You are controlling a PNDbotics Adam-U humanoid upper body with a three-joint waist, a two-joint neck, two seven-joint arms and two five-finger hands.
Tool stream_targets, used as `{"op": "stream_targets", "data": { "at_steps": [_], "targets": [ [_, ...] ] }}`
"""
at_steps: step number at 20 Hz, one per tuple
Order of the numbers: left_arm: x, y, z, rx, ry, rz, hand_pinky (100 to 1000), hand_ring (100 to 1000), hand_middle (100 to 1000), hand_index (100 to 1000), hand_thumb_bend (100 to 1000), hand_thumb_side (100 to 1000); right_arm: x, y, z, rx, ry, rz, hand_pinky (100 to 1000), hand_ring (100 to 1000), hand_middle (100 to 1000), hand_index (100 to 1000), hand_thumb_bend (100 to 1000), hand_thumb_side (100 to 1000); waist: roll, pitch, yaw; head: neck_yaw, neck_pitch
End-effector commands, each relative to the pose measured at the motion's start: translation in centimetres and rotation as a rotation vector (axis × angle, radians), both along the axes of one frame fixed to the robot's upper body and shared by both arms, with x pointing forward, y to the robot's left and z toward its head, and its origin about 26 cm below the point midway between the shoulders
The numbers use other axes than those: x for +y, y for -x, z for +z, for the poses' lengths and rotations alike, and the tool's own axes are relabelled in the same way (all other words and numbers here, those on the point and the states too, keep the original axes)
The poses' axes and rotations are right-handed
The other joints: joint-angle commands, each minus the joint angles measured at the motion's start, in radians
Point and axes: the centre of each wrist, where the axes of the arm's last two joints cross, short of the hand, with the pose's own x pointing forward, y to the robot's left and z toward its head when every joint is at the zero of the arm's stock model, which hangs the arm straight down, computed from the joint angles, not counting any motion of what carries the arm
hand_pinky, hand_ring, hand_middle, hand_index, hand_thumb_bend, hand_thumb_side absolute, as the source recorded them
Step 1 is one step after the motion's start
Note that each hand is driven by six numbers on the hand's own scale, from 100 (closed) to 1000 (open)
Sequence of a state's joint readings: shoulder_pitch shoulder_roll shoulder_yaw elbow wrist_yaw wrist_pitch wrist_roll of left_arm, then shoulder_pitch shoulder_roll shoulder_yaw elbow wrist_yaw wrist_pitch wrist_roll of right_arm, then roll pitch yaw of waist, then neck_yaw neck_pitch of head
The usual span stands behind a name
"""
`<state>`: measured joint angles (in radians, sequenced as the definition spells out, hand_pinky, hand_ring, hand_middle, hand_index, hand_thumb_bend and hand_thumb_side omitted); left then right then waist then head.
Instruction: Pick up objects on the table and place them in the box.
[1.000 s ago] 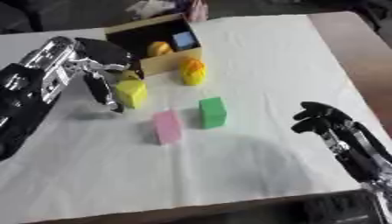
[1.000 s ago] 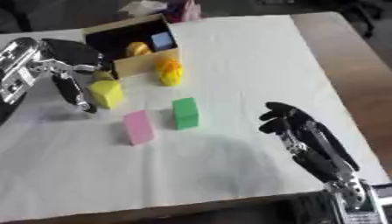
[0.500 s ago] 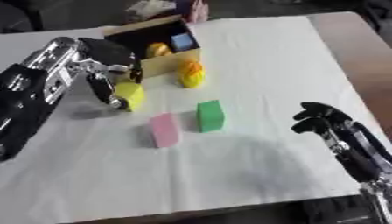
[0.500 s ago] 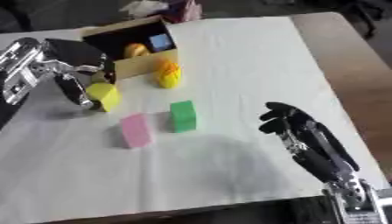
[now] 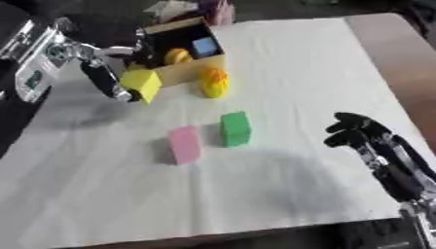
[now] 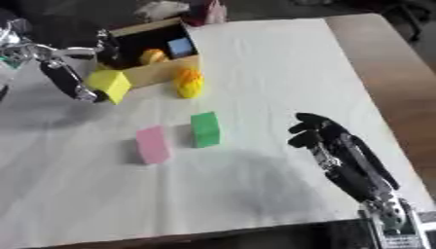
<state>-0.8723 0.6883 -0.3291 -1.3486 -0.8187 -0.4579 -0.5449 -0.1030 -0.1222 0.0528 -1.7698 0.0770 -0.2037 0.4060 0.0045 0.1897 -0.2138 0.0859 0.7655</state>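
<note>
My left hand is shut on a yellow cube, held just above the cloth beside the box's front left corner. The cardboard box stands at the far left and holds an orange round thing and a blue block. In front of the box a yellow-orange toy stands on the cloth. Nearer to me lie a green block and a pink block, side by side. My right hand rests open at the lower right, fingers pointing left, apart from every object.
A white cloth covers the table; bare brown tabletop shows at the right. Some clutter, among it something pink, lies behind the box at the far edge.
The yellow cube has left the cloth in my left hand and moved up toward the box. The whole picture has shifted a little. My right hand has stayed put.
</note>
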Motion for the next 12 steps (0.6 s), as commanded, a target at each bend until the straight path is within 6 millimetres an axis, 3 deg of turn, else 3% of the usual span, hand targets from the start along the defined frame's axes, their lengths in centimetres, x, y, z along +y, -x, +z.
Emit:
{"op": "stream_targets", "data": {
  "at_steps": [1,6,9,12],
  "targets": [
    [1.9,-0.3,3.2,-0.098,0.084,0.092,771,723,471,599,325,240,-0.5,0.1,0.6,-0.020,0.017,-0.006,694,657,680,866,100,686,-0.002,-0.018,0.001,-0.001,0.004],
    [3.6,-2.1,4.3,-0.185,0.243,0.254,770,719,484,620,277,200,-0.3,0.1,0.5,-0.016,0.012,-0.002,693,657,680,865,100,689,-0.006,-0.020,-0.004,0.004,0.004],
    [3.6,-3.1,3.1,-0.198,0.286,0.328,775,739,592,725,252,206,-0.2,0.1,0.5,-0.015,0.010,0.005,693,657,679,864,100,691,-0.005,-0.019,-0.011,0.010,0.004],
    [2.8,-4.1,1.4,-0.201,0.305,0.383,777,741,630,759,229,204,0.0,0.1,0.5,-0.013,0.008,0.014,693,656,679,864,100,693,-0.006,-0.019,-0.019,0.017,0.004]
  ]
}}
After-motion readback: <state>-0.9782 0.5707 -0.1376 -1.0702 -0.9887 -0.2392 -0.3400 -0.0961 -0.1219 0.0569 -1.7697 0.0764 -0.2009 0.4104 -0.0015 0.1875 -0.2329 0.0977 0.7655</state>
